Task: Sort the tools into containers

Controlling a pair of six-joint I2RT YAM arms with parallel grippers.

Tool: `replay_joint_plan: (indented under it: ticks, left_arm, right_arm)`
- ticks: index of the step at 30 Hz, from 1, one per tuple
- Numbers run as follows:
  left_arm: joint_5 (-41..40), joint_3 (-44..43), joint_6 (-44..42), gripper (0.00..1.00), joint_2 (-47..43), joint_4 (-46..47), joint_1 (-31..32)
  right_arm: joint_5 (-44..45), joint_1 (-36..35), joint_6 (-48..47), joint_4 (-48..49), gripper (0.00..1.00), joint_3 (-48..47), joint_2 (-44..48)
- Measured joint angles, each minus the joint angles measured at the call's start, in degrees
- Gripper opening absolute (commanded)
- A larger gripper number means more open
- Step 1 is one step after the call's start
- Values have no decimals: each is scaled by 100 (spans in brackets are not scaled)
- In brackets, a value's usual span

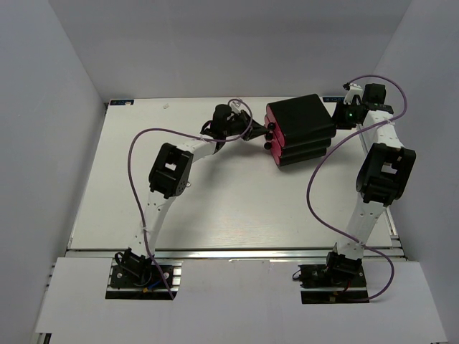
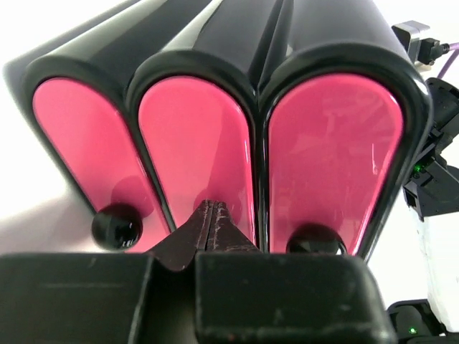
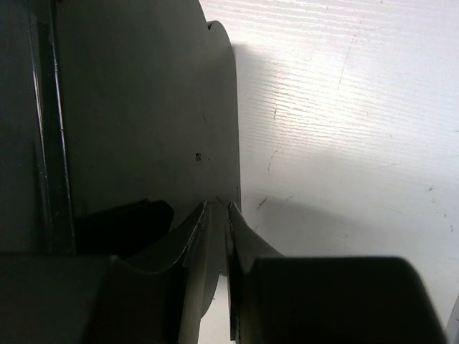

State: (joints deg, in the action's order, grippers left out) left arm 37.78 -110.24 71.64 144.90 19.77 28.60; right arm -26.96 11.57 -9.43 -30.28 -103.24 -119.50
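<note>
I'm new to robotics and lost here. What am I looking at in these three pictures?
Two robot arms are bolted to a white table. The overhead picture shows both; the other two come from cameras on their wrists. A black cabinet with three pink drawers sits on the table. The left gripper, fingers together, is at the middle drawer, at its front. The right gripper is at the cabinet's back; whether it grips is unclear.
</note>
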Motion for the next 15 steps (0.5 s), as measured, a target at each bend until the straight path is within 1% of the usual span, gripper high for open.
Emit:
replay_joint_plan:
  ticks: [3,6,8,12,15]
  left_arm:
    - [57,-339,72,10,243,-11,42]
    - [76,-413,105,14,293,-31,37]
    - [42,-372,101,23,284,0,37]
    - [-313,214,70,48,33,92,-7]
    - [-538,874,33,53,-302,136,-101]
  right_arm:
    - [2,0,-2,0,20,2,2]
    - [20,2,-2,-2,20,0,2]
    - [22,2,0,0,20,0,2]
    - [24,2,-4,-4,21,2,4]
    - [33,2,-4,-4,21,0,7]
